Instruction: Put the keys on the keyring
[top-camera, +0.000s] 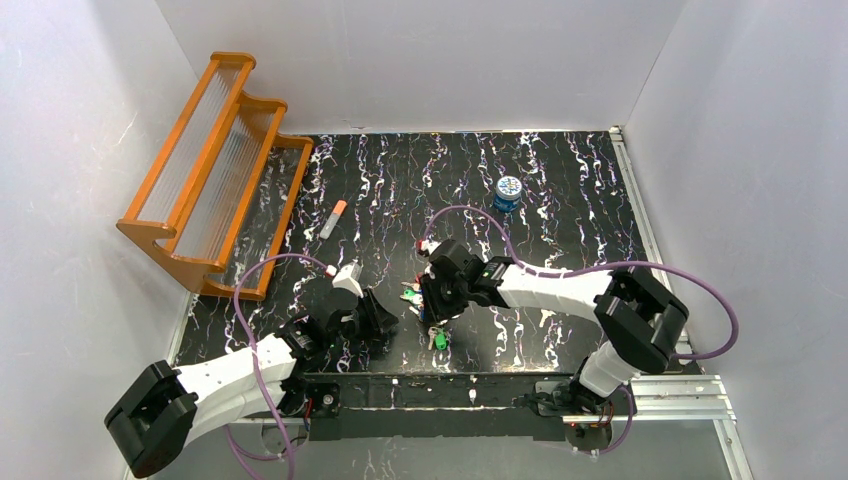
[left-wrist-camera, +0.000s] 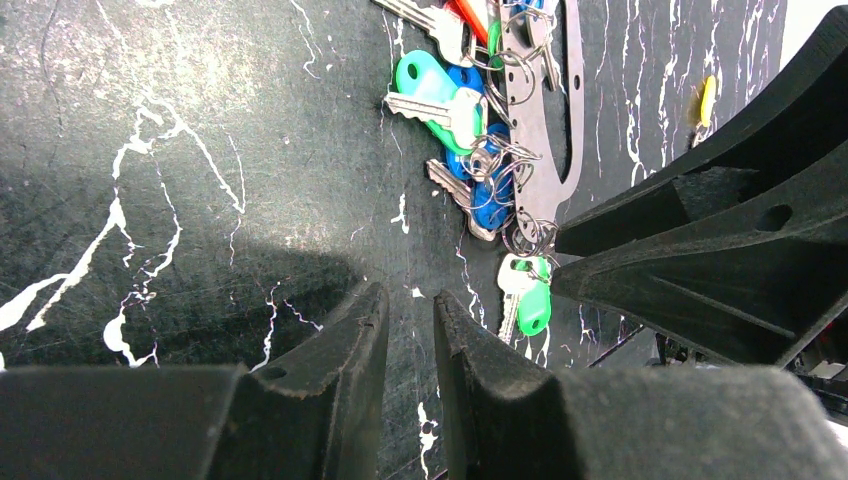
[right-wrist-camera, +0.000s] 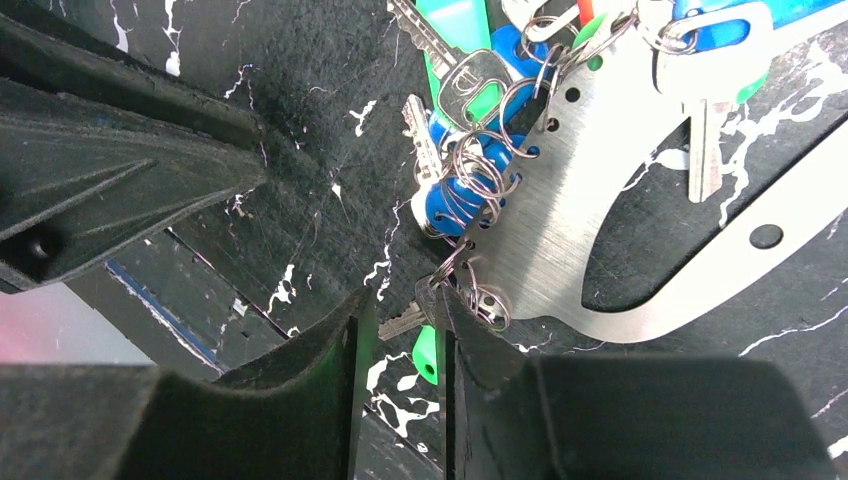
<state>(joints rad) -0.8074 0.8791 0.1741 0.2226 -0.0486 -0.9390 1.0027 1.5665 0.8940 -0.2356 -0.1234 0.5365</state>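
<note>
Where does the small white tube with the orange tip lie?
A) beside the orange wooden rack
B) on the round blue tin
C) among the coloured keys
A: in the top view the white orange-tipped tube lies on the mat right of the orange wooden rack, away from the keys and blue tin.

The table (top-camera: 560, 180) is black, veined with white marbling. The keys (left-wrist-camera: 440, 95) have green, blue, red and yellow heads on silvery blades; the keyring (right-wrist-camera: 560, 230) is brushed silver. Near the far edge, a blue tin (top-camera: 508, 192) with patterned lid and a white, orange-tipped tube (top-camera: 333, 219).
</note>
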